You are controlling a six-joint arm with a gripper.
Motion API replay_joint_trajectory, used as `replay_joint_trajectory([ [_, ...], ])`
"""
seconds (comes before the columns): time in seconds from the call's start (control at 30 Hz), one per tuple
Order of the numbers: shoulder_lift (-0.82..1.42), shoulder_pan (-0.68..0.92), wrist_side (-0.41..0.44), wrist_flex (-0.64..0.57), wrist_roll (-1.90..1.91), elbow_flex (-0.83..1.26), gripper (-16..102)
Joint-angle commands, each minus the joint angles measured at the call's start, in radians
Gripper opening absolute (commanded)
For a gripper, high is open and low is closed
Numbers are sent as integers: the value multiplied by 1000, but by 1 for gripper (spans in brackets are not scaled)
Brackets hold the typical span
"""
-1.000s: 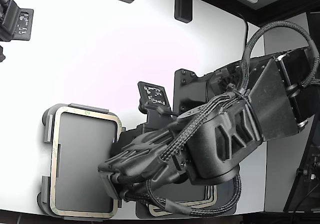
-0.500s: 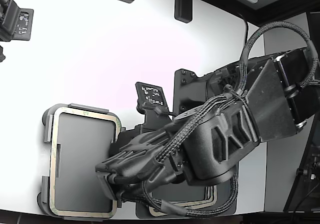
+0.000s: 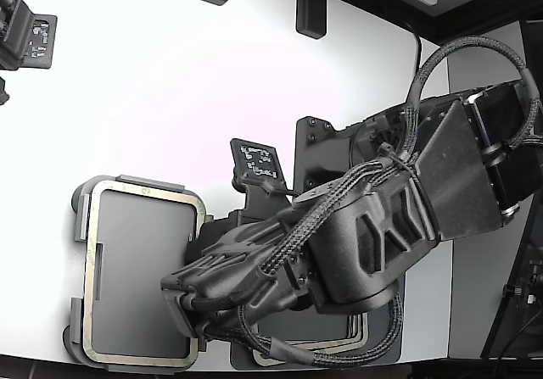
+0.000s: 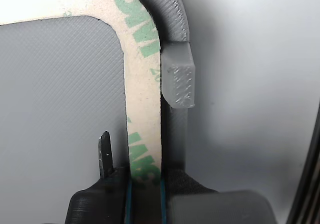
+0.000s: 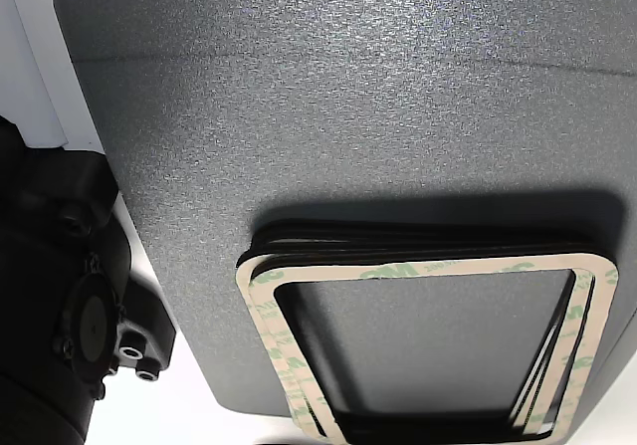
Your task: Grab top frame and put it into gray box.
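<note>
Exterior view: top frame [image 3: 144, 199] flat in gray box [image 3: 81, 218], long axis vertical.

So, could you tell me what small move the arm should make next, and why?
Probably open the pincer and let go. The frame already lies flat inside the gray box, its rim running along the box wall beside the raised tab, while the pincer appears to straddle its edge. Whether it is clamped tight I cannot tell.

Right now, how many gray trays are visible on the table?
1. The gray box sits at the exterior view's lower left, with one frame lying in it. The arm could hide others.
</note>
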Motion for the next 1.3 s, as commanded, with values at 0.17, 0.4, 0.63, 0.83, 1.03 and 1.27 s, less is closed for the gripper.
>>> replay_joint_trajectory([
  [0.17, 26, -14, 0, 11, 3, -17, -13],
  [0.4, 18, -14, -8, 11, -3, -23, -13],
  [0.63, 12, -15, -11, 9, -6, -34, -8],
  [0.83, -5, -18, 12, 2, -21, -66, 99],
  [1.03, -2, -20, 58, 8, -63, -138, 100],
  [1.27, 80, -25, 222, -15, -232, -227, 100],
])
